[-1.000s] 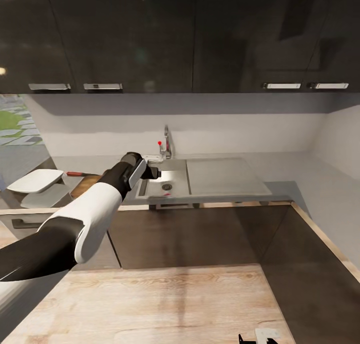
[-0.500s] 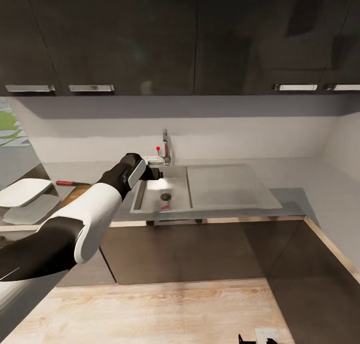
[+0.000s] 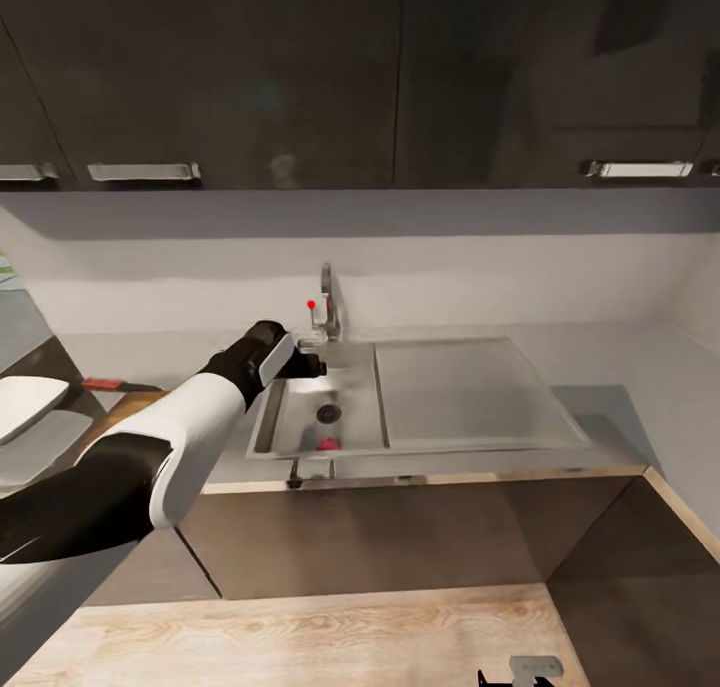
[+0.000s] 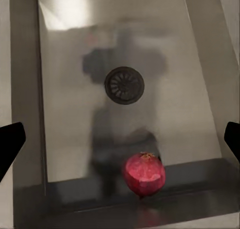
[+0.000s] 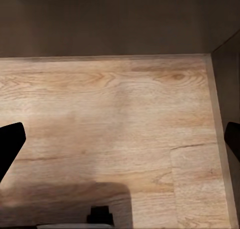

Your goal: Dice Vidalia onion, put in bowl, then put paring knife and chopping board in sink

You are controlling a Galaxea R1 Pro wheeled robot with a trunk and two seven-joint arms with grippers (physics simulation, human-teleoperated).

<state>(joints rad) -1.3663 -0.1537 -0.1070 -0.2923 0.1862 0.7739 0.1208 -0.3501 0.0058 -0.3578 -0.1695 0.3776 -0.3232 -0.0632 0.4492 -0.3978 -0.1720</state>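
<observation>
The sink point(image 3: 470, 392) lies straight ahead in the grey countertop point(image 3: 640, 367), its faucet point(image 3: 327, 305) at the back. A round reddish-pink Vidalia onion point(image 3: 326, 443) rests by the basin's near wall, close to the drain point(image 4: 124, 85). My left gripper point(image 3: 300, 365) hovers open above the back left of the basin. In its wrist view the onion point(image 4: 145, 174) lies between and below the spread fingers. At far left, partly hidden by my arm, are the chopping board point(image 3: 112, 412), the paring knife point(image 3: 105, 384) and the white bowl point(image 3: 22, 403). My right gripper point(image 5: 120, 144) hangs open over wooden floor.
Dark wall cabinets point(image 3: 300, 77) hang above the counter, with dark cabinet fronts point(image 3: 400, 527) below it. The countertop turns toward me at the right. The steel basin floor point(image 4: 65, 89) is bare around the drain. Light wooden floor point(image 5: 125, 104) lies between me and the cabinets.
The camera has moved closer and swung, so the sink looks larger and the onion shows more fully. My left gripper stays open over the back left of the basin.
</observation>
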